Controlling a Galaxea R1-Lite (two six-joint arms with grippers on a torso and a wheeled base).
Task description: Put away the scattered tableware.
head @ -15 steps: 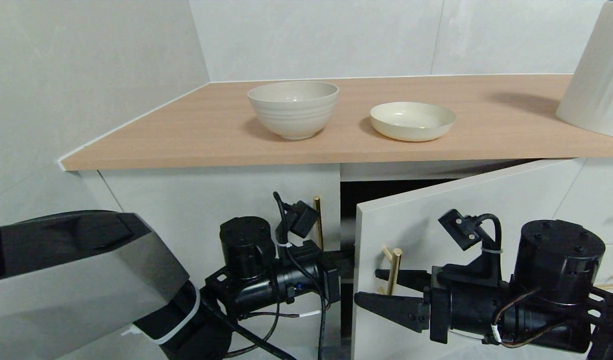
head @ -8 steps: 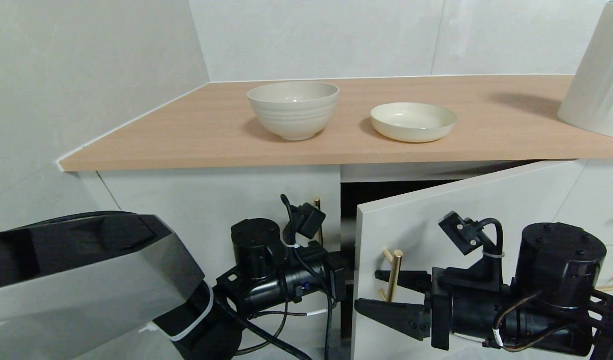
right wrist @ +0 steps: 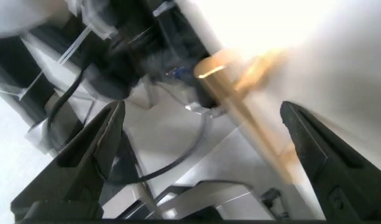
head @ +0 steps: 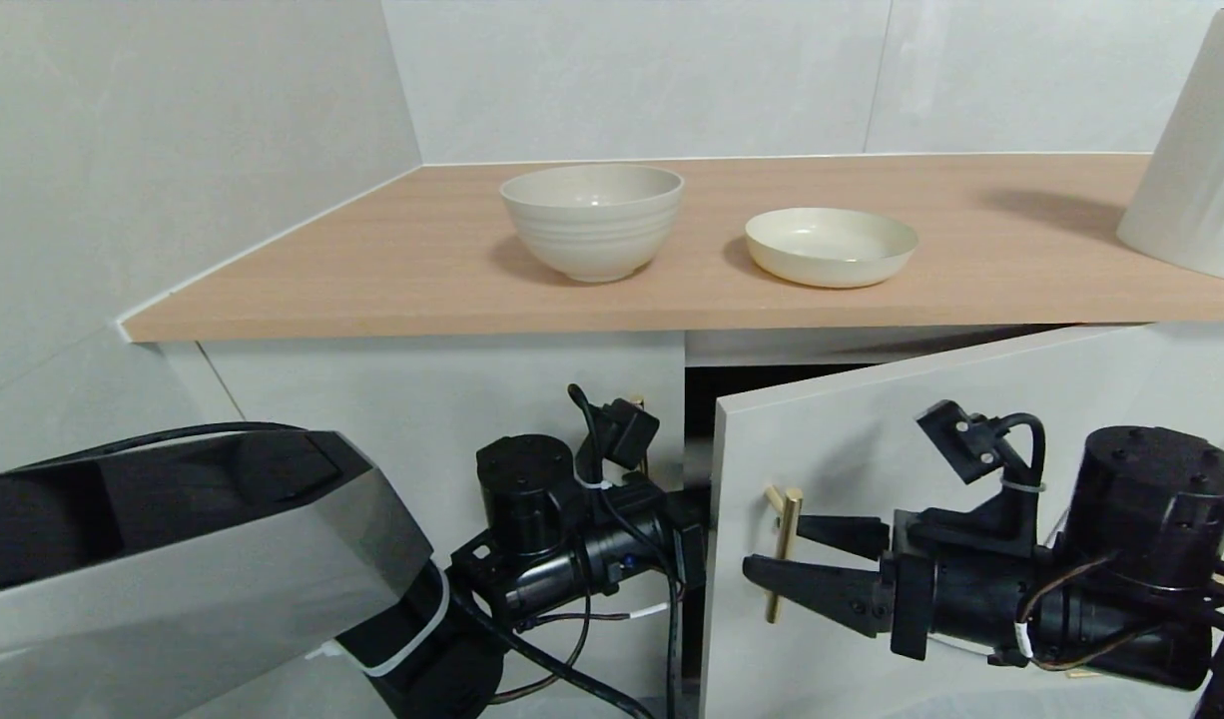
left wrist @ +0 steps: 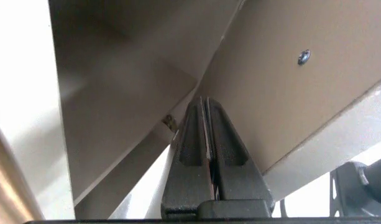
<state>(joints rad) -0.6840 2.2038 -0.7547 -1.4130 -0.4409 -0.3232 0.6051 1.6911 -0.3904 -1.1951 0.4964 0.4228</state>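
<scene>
1. A deep, ribbed cream bowl (head: 592, 220) stands upright on the wooden surface (head: 372, 270), in its left half.
2. A shallow cream dish (head: 832, 246) sits on the same surface near the bowl, on its right. The 2 are apart, not touching.
3. A tall white shade (head: 1196, 170) stands at the far right of the surface, well apart from the dish.
4. Below the surface is a white cabinet. Its left door (head: 422, 399) is shut. Its right door (head: 872, 429) is swung partly out, with a dark gap between the 2 doors.
5. The right jaws are apart and hold nothing. They sit level with the brass handle (head: 784, 549) on the front of the right door. The handle bar lies between the 2 tips, as the right wrist view also shows (right wrist: 240, 93). I cannot tell whether either tip touches the bar.
6. The left jaws are nearly closed, and I cannot tell whether something thin is between them. They point into the gap between the doors, just beside the inner face of the right door (left wrist: 289, 93), where 1 screw (left wrist: 304, 57) shows.
</scene>
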